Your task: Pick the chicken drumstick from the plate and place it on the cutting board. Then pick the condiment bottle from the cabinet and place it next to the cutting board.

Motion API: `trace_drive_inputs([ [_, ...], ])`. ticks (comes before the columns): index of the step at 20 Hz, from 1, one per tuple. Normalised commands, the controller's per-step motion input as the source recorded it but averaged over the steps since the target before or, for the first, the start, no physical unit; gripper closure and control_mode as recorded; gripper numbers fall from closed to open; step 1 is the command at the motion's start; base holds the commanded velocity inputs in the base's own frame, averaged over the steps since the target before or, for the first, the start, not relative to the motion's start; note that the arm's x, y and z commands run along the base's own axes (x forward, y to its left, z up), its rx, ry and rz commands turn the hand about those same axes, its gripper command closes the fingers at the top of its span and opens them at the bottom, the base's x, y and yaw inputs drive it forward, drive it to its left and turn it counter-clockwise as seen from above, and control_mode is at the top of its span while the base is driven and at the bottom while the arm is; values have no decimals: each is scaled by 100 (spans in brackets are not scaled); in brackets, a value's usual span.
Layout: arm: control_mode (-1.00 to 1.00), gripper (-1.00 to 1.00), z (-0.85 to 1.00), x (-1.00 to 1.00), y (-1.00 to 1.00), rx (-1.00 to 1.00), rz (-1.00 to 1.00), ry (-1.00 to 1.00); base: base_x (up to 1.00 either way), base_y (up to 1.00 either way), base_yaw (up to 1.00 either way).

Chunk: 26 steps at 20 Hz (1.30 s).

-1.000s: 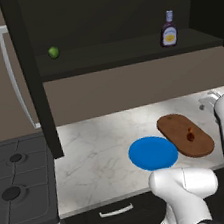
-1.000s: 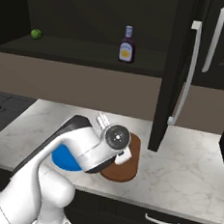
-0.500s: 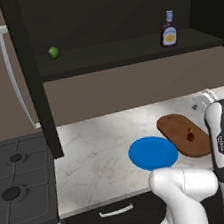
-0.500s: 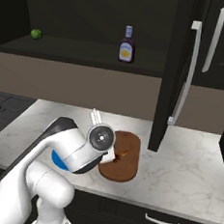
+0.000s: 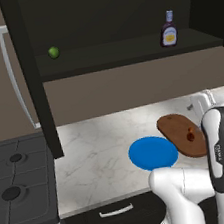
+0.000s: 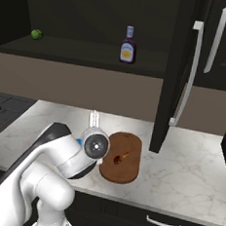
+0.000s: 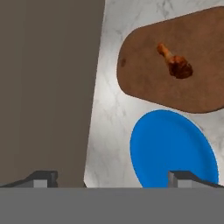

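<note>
Drumstick (image 7: 176,64) lies on board (image 7: 144,78).

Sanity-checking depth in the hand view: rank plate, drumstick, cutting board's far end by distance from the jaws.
1. Plate, right above the open gripper, bare.
2. Chicken drumstick, beyond the plate, lying on the board.
3. Cutting board, its far end past the drumstick, up top.

The arm (image 5: 220,151) has swung left and drawn back from the cutting board (image 5: 180,135).
</note>
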Motion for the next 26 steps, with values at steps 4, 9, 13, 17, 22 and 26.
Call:
trace_drive_inputs([
  [4, -100, -100, 0, 0, 19, 27, -8, 5, 0, 0, 0],
  [9, -100, -100, 0, 0, 15, 29, -7, 9, 0, 0, 0],
  [13, -100, -100, 0, 1, 12, 30, -6, 13, 0, 0, 0],
  [17, -100, -100, 0, 6, 10, 29, -5, 14, 0, 0, 0],
  [22, -100, -100, 0, 15, 8, 27, -3, 15, 0, 0, 0],
  [26, -100, -100, 0, 21, 8, 25, 0, 15, 0, 0, 0],
])
